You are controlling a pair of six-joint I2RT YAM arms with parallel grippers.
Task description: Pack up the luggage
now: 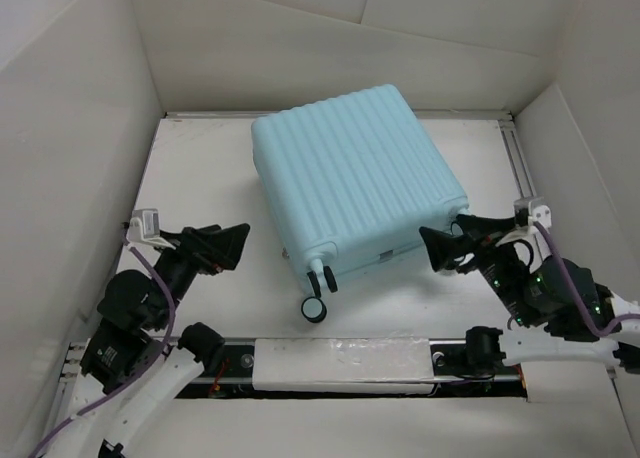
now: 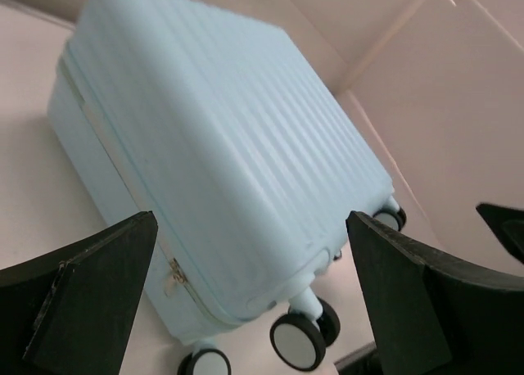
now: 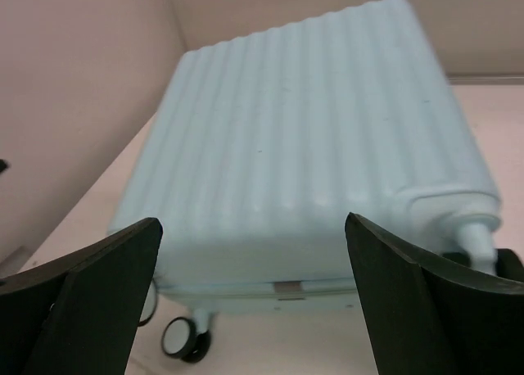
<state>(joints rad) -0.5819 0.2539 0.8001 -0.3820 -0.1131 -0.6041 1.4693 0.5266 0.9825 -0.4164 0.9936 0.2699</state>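
The luggage (image 1: 355,178) is a pale aqua-blue ribbed hard-shell suitcase, lying closed and flat on the white table, wheels toward me. It also shows in the left wrist view (image 2: 221,154) and the right wrist view (image 3: 311,146). A black-and-white caster wheel (image 1: 314,308) sticks out at its near corner. My left gripper (image 1: 232,244) is open and empty, to the left of the suitcase's near end, apart from it. My right gripper (image 1: 436,248) is open and empty, just off the suitcase's near right corner.
White cardboard walls (image 1: 70,128) enclose the table on the left, back and right. A metal rail (image 1: 520,168) runs along the right table edge. A white padded bar (image 1: 340,363) lies along the near edge between the arm bases.
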